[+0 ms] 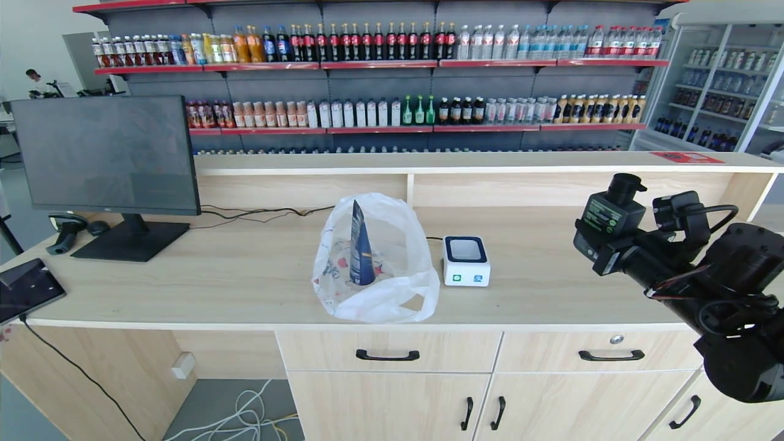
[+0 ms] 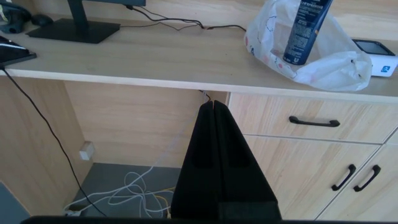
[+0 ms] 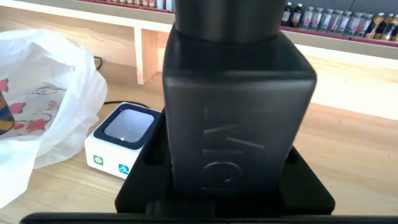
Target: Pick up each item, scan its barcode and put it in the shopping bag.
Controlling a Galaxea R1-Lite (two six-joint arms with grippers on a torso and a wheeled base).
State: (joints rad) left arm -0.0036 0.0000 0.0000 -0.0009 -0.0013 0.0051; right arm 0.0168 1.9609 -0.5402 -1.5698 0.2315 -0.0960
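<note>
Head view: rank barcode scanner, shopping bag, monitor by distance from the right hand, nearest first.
From the right hand, shut on a dark bottle:
1. Barcode scanner, on the counter, right of the bag.
2. Shopping bag, counter centre.
3. Monitor, far left end.

The right arm (image 1: 735, 288) is glossy black with rounded joints. A black cable (image 1: 726, 211) loops behind the right gripper (image 1: 612, 248) (thin reddish wires (image 1: 674, 285) too). The left gripper (image 2: 213, 109) is matte black and tapering.

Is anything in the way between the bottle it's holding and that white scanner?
Nothing visible. The right gripper holds the bottle off to the scanner's right, with bare counter between them; the bag sits on the scanner's other side.
</note>
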